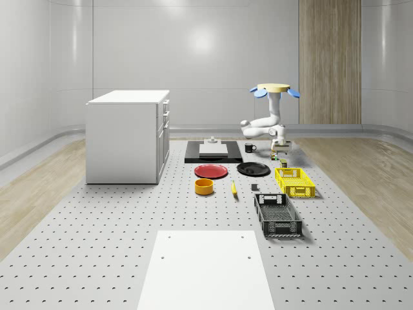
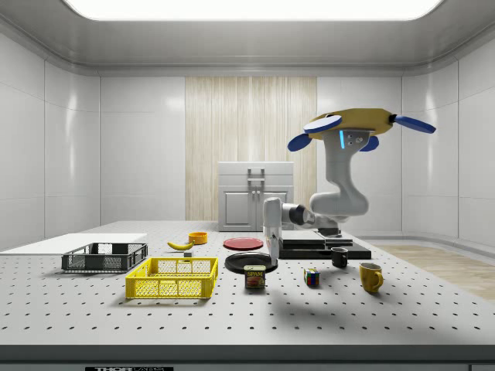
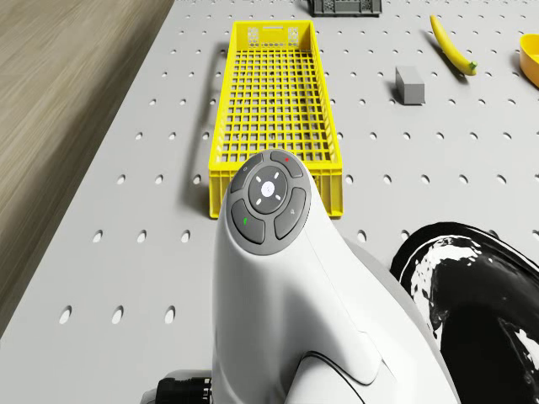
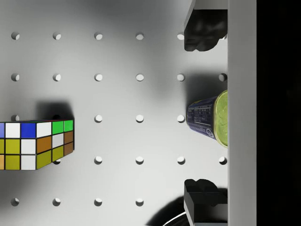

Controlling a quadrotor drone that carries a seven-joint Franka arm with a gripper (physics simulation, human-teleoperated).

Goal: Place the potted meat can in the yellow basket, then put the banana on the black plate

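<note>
Two dark fingers (image 4: 203,33) of mine are sitting closest to the wrist camera, one on each side, with a big gap between them. So my jaws are standing wide open and they are holding nothing.

I am looking down at the potted meat can (image 4: 209,117) through that gap. It is standing on the gray worktop (image 2: 232,325), just past the near end of the yellow basket (image 2: 172,287) and right beside the black plate (image 2: 240,264). A colored cube (image 4: 37,143) is sitting a little way off on its other side. In the side view my jaws are hanging just above the can and not touching it.

My drone (image 2: 352,124) is hovering in the air over the worktop, and my arm is reaching down and out from it.

I am thinking the can is hard and will not squash. It looks like smooth metal, so it could be slippery. It is small, so I am guessing it is not very heavy. I am planning to pinch it on its two flat sides, around the middle, and squeeze firmly so it does not slide out.

The banana (image 2: 180,245) is lying farther away, past the basket, waiting for its turn.
</note>
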